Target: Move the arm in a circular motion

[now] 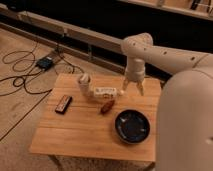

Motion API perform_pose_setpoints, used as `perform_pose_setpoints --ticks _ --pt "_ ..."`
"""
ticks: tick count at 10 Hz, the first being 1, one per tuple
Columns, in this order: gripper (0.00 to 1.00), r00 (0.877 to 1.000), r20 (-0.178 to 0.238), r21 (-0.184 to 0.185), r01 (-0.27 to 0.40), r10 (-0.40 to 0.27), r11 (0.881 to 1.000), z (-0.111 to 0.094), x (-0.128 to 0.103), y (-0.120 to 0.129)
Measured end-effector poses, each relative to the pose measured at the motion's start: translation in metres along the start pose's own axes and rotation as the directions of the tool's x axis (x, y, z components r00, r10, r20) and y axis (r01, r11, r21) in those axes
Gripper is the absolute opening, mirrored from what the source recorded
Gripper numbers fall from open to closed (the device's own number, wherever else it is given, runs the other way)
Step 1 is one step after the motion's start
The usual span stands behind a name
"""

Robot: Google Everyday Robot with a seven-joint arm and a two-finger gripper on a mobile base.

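Note:
The arm [165,55] is large, cream-white and tubular. It reaches in from the right, bends at a rounded joint and points down over the back right part of the wooden table [75,135]. The gripper [132,90] hangs at its tip well above the back part of the table, with its two fingers spread apart and nothing between them. It is to the right of a white box [104,91] and behind the dark bowl [132,126]. A big cream arm segment [187,125] fills the right foreground and hides the table's right edge.
On the table lie a white cup [84,80], a brown oblong item [107,106] and a black flat device [63,103]. Cables and a small dark box [45,62] lie on the floor to the left. A dark wall with a rail runs behind.

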Motion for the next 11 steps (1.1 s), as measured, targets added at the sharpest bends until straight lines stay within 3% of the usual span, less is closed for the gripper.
perform_pose_setpoints --ticks 3,5,6,9,11 --pt "0.65 0.997 0.033 -0.002 0.063 -0.063 0.998 -0.014 -0.031 0.057" --pt "0.65 0.988 0.053 -0.007 0.143 -0.142 0.99 -0.022 -0.033 0.104" --pt "0.65 0.975 0.066 -0.016 0.212 -0.211 0.977 -0.029 -0.023 0.137" --pt "0.65 0.92 0.089 -0.034 0.386 -0.381 0.922 -0.041 0.019 0.204" --pt "0.65 0.857 0.115 -0.053 0.509 -0.502 0.859 -0.05 0.065 0.246"
